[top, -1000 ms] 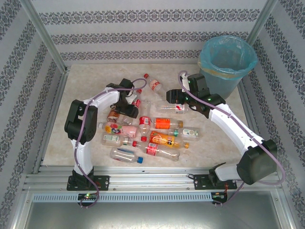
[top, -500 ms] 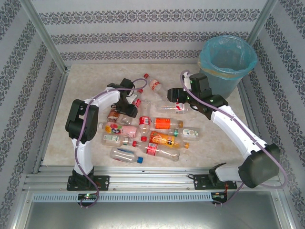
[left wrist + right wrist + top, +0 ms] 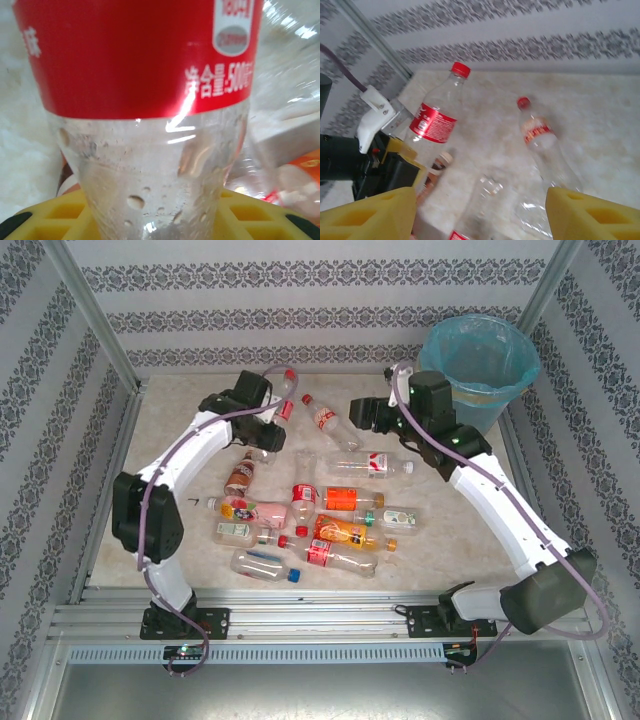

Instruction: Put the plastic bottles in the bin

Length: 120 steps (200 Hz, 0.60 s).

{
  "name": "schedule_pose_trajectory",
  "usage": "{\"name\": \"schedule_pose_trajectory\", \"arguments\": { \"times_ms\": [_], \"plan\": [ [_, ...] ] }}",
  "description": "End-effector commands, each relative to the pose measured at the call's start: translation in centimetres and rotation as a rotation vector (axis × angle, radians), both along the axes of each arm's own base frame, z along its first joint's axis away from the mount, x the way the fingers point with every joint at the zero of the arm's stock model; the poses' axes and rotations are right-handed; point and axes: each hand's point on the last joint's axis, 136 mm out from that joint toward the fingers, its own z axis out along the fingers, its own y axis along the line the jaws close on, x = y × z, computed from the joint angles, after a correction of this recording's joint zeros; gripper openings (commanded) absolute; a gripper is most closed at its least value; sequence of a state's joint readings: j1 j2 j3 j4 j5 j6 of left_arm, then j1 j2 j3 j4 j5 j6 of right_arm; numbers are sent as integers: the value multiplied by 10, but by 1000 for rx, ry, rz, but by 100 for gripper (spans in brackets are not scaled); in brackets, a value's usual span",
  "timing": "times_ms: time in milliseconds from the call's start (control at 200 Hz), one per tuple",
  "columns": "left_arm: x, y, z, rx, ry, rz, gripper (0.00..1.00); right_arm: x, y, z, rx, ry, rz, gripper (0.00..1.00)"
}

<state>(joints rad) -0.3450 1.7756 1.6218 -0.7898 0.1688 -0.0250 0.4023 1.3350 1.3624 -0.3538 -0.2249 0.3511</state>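
Note:
My left gripper (image 3: pixel 263 430) is shut on a clear plastic bottle (image 3: pixel 277 403) with a red label and red cap, held off the table and tilted toward the back wall. In the left wrist view that bottle (image 3: pixel 150 75) stands between the yellow pads (image 3: pixel 55 215). The right wrist view shows the held bottle (image 3: pixel 434 120) too. My right gripper (image 3: pixel 356 412) is open with nothing in it, above a red-capped bottle (image 3: pixel 329 422) lying on the table. Several more plastic bottles (image 3: pixel 330 515) lie in a pile at mid-table. The bin (image 3: pixel 436 368), lined with a blue bag, stands at the back right.
Metal frame posts and patterned walls close the table on three sides. A bottle with a red and white label (image 3: pixel 370 465) lies just below the right gripper. Bare tabletop (image 3: pixel 440 540) lies to the right of the pile and along the back wall.
My left gripper closed on the red-label bottle and lifted it out of the pile toward the back. My right gripper moved up and toward the back, away from the red and white bottle.

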Motion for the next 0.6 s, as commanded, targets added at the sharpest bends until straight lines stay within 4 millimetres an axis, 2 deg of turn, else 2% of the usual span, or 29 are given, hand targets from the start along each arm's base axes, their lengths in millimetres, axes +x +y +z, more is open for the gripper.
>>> {"name": "schedule_pose_trajectory", "arguments": {
  "times_ms": [0,135,295,465,595],
  "plan": [
    [0,-23,50,-140,-151,-112,45,-5,21,44,114,-70,92,68],
    [-11,-52,90,-301,-321,-288,32,-10,32,73,183,-143,162,65],
    [-33,-72,123,-452,-474,-440,20,-16,40,90,221,-158,221,62],
    [-58,-82,134,-548,-567,-556,12,-21,42,95,266,-138,222,61],
    [-75,-90,138,-584,-576,-637,12,-24,44,98,264,-143,207,65]
  ]
}}
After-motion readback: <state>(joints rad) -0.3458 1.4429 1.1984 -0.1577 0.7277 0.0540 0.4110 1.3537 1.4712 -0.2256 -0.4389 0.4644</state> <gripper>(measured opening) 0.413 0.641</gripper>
